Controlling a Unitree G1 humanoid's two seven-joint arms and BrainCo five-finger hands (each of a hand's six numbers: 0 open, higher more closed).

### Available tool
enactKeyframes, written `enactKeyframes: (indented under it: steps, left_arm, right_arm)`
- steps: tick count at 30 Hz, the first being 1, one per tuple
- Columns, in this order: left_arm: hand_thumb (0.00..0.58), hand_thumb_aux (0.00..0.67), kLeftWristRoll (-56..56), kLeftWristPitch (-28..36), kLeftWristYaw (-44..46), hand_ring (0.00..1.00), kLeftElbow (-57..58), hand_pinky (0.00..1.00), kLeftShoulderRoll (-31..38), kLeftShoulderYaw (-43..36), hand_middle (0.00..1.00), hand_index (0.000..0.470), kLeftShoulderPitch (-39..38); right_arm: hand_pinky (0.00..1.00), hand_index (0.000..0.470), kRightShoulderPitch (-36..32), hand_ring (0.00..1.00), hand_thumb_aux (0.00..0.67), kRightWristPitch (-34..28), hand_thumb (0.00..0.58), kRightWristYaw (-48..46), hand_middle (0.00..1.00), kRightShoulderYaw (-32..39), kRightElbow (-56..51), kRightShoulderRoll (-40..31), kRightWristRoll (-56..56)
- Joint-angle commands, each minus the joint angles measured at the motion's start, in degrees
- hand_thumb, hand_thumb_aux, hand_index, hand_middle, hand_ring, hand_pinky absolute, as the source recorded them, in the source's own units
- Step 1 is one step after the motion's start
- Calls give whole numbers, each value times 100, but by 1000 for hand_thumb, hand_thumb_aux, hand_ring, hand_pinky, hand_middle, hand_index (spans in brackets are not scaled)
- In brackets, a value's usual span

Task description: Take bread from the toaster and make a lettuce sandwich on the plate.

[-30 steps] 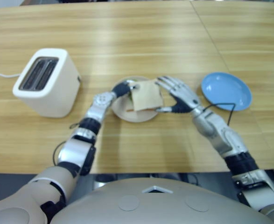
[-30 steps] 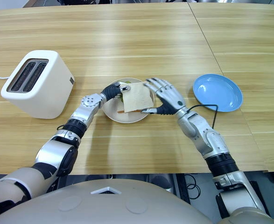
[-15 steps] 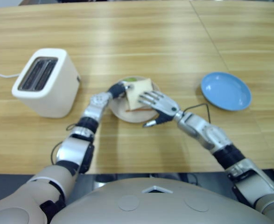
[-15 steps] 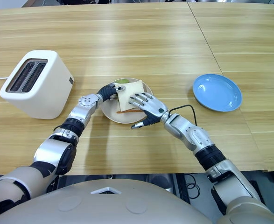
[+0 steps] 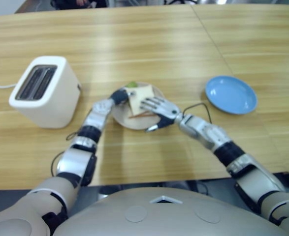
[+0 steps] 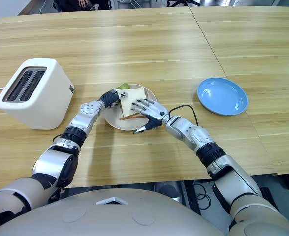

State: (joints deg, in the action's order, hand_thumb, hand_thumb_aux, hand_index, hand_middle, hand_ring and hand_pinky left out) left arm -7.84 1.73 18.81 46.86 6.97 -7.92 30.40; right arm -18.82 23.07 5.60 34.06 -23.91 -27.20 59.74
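The toaster's [image 6: 33, 93] slots are too dark to see into. At the plate [image 6: 115, 120], the left hand [image 6: 110, 97] pinches the left edge of the top bread [image 6: 131, 98]. The lettuce [image 6: 124, 86] barely peeks out behind. The squarish slice lies about flat, slightly askew, under the right hand [image 6: 149, 110], whose fingers are spread.

My left robot hand [image 6: 111, 97], just left of frame centre, has dark fingers and a silver back, with a round silver disc at the wrist. My right robot hand [image 6: 149, 110], at centre, is silver-plated with black fingertips. A thin black cable [image 6: 182, 105] loops out beside its wrist. My left forearm [image 6: 80, 127] and right forearm [image 6: 186, 132] are silver-grey shells broken by black bands, and toward the lower corners they give way to smooth beige casing.
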Motion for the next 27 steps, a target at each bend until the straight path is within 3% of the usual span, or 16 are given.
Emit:
enactKeyframes:
  steps: [1,2,3,8,14,19,22,23,24,25,26,27]
  left_arm:
    - [398,294,-434,152,-222,1000,-857,1000,130,-346,1000,202,-326]
    - [0,0,-589,217,-418,506,-1216,506,214,-354,506,0,-392]
    - [0,0,-758,263,-627,0,-1654,0,322,-333,0,0,-469]
    - [0,0,-1644,838,-1336,0,-3490,0,818,-197,0,0,-823]
    - [0,0,-2219,1737,-1395,0,-4766,0,1224,-8,0,0,-1103]
    - [0,0,-2133,1865,-1182,0,-5120,0,1398,104,0,0,-1322]
    - [0,0,-1522,1631,-843,0,-5032,0,1222,167,0,0,-1499]
    - [0,0,-1230,1481,-683,914,-4995,914,1127,175,914,0,-1578]
    - [0,0,-955,1366,-515,914,-4968,914,1037,185,914,0,-1656]
    - [237,155,-631,1277,-333,1000,-4937,1000,920,230,1000,106,-1737]
    - [514,444,-423,1228,-218,1000,-4916,1000,849,263,1000,305,-1787]
    - [580,670,-205,1185,-38,1000,-4843,1000,796,268,1000,460,-1870]
  right_arm:
    - [0,0,376,0,0,-130,0,-832,0,473,-567,-110,77]
    - [0,0,400,0,0,-141,0,-880,0,478,-550,-123,56]
    - [0,0,410,0,0,-153,0,-912,0,483,-551,-122,38]
    - [0,0,424,0,0,-195,0,-1021,0,527,-589,-109,-11]
    - [0,0,459,0,0,-232,0,-1081,0,547,-603,-94,-37]
    - [0,0,472,0,0,-142,0,-947,0,471,-475,-112,-133]
    - [0,0,486,0,0,255,0,-42,0,73,163,-141,-426]
    - [0,263,542,0,384,469,474,371,0,-208,571,-126,-671]
    - [0,263,603,0,384,649,474,734,0,-466,959,-114,-866]
    - [0,334,681,0,486,791,536,1065,0,-742,1403,-113,-1007]
    - [122,460,732,122,670,868,580,1257,122,-905,1675,-118,-1076]
    - [1000,460,812,1000,670,1030,580,1372,1000,-1199,2122,-79,-1429]
